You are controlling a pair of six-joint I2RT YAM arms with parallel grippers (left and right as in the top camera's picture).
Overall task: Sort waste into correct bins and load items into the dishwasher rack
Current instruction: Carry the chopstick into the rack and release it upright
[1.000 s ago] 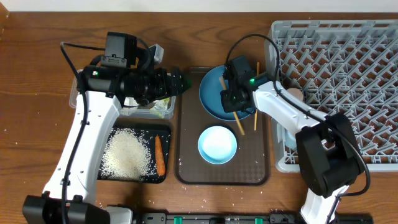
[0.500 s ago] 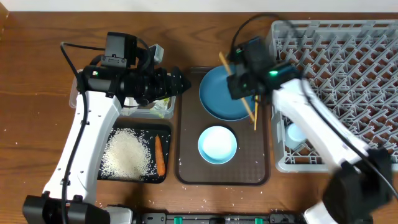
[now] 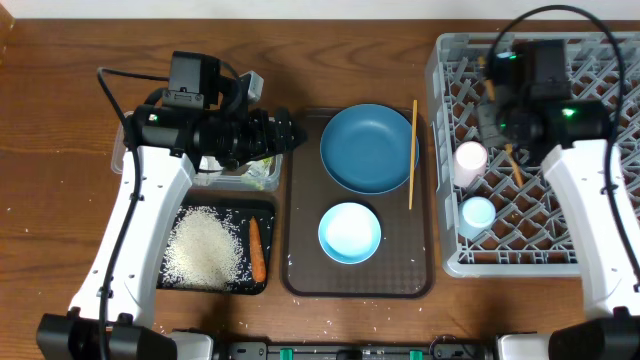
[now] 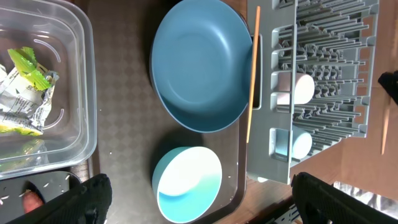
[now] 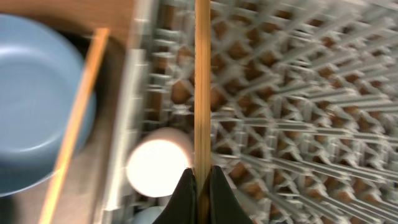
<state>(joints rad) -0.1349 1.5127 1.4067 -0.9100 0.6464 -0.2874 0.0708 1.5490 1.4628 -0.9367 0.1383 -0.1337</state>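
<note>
1. Nearest: black tray [image 3: 268, 212] on the bench [image 3: 60, 200] holds rice [image 3: 203, 247] and carrot [image 3: 256, 250]. Light-blue bowl [image 3: 350, 232] sits on brown tray [image 3: 305, 250].
2. Middle: dark-blue plate [image 3: 368, 148], with one chopstick [image 3: 412, 155] lying just right of it. Left gripper [image 3: 292, 132] is spread wide and empty, at the right edge of the clear tub [image 4: 81, 74]; wrapper [image 4: 25, 99] inside.
3. Rack [image 3: 600, 60]: light-blue cup [image 3: 477, 212], then pink cup [image 3: 470, 158]. Right gripper [image 5: 200, 177] is clamped on second chopstick [image 5: 202, 81] above the pegs.

Robot test bench, wooden table [image 3: 60, 150], dishwasher rack [image 3: 505, 245], brown tray [image 3: 300, 200]
</note>
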